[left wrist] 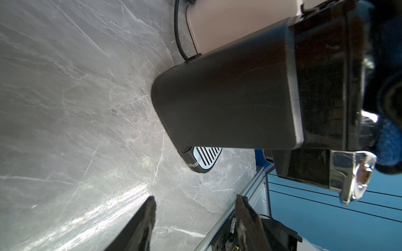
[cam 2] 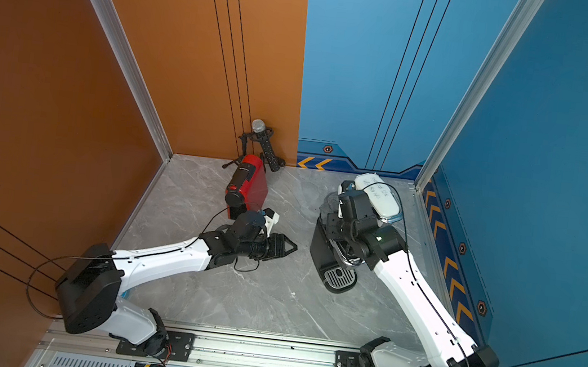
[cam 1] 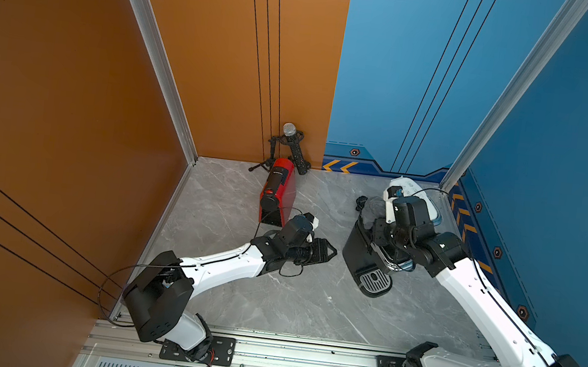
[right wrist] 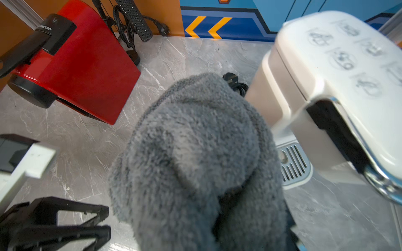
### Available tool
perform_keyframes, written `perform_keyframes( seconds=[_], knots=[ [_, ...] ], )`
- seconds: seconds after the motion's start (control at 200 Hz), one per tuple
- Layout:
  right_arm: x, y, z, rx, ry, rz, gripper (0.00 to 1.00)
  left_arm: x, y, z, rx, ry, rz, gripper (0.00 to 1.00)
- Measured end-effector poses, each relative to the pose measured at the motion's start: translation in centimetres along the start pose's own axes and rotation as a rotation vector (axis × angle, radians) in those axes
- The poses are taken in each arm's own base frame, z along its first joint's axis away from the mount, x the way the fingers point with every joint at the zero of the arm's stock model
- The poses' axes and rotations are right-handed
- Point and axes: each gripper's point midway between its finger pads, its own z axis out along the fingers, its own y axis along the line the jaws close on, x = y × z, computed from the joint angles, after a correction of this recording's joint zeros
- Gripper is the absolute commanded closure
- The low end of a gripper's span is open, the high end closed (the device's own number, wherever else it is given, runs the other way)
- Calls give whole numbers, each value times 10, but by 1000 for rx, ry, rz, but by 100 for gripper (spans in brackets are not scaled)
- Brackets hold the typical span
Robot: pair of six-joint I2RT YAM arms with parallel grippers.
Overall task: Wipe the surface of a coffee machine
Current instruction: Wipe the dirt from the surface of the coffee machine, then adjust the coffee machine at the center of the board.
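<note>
A black coffee machine (cam 1: 356, 253) (cam 2: 319, 245) stands right of centre on the marble table, its slotted drip tray (cam 1: 373, 282) toward the front. My right gripper (cam 1: 379, 232) is over the machine's top, shut on a fluffy grey cloth (right wrist: 195, 152) (cam 2: 328, 204). In the right wrist view the cloth covers the jaws entirely. My left gripper (cam 1: 333, 251) (left wrist: 195, 203) hovers open just left of the machine's side wall (left wrist: 228, 102), with nothing between its fingers.
A red coffee machine (cam 1: 278, 190) (right wrist: 87, 71) stands at the back, with a microphone on a tripod (cam 1: 291, 142) behind it. A white coffee machine (cam 1: 410, 190) (right wrist: 337, 65) sits in the back right corner. A black plug and cord (right wrist: 236, 83) lie between the machines.
</note>
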Motion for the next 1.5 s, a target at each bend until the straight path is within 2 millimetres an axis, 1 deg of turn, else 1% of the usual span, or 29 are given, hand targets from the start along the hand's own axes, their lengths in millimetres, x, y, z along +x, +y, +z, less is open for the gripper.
perform_keyframes(
  seconds=[0.1,0.155,0.235,0.315,0.41,0.5,0.555,0.615,0.676,0.741,0.771,0.831,0.901,0.986,1.091,1.141,1.206,1.301,1.351,1.421,1.456,1.501],
  knots=[
    [21,-15,-24,12,3,39,91,-3,0,11,-9,8,4,41],
    [32,-22,-34,22,18,59,91,-4,-3,18,-9,15,10,41],
    [40,-30,-40,40,31,89,91,-4,-12,27,2,27,31,41],
    [40,-36,-38,60,37,122,91,0,-22,35,16,41,53,41],
    [36,-47,-32,95,36,169,91,11,-36,42,35,65,81,41],
    [31,-72,-26,151,31,244,92,27,-48,53,50,97,111,41],
    [27,-89,-22,173,29,303,92,36,-51,62,52,117,121,41],
    [32,-103,-16,185,56,357,92,46,-51,71,45,138,129,41],
    [49,-107,-4,180,128,382,92,53,-47,79,32,156,131,41],
    [61,-100,7,144,181,388,92,55,-38,85,1,157,120,41],
    [65,-93,10,113,199,386,92,54,-34,86,-16,154,116,41],
    [78,-76,15,44,245,380,91,46,-26,87,-36,135,104,41],
    [97,-54,20,-42,312,386,91,39,-21,87,-48,117,98,41],
    [112,-39,21,-101,355,393,91,30,-16,87,-56,100,92,42],
    [121,-23,23,-138,386,383,91,16,-8,84,-68,78,84,43],
    [124,-12,23,-162,393,366,91,8,-1,82,-84,70,77,43],
    [128,5,23,-196,411,334,91,-1,8,76,-106,60,78,43],
    [134,25,27,-230,441,290,90,-6,20,62,-140,57,77,43],
    [138,31,29,-235,462,280,90,-9,26,56,-157,55,74,43],
    [140,35,33,-237,472,270,91,-15,29,49,-165,41,73,43],
    [140,33,34,-234,471,275,91,-16,28,46,-162,33,76,42],
    [136,27,33,-223,457,296,91,-20,25,41,-158,16,80,43]
  ],
)
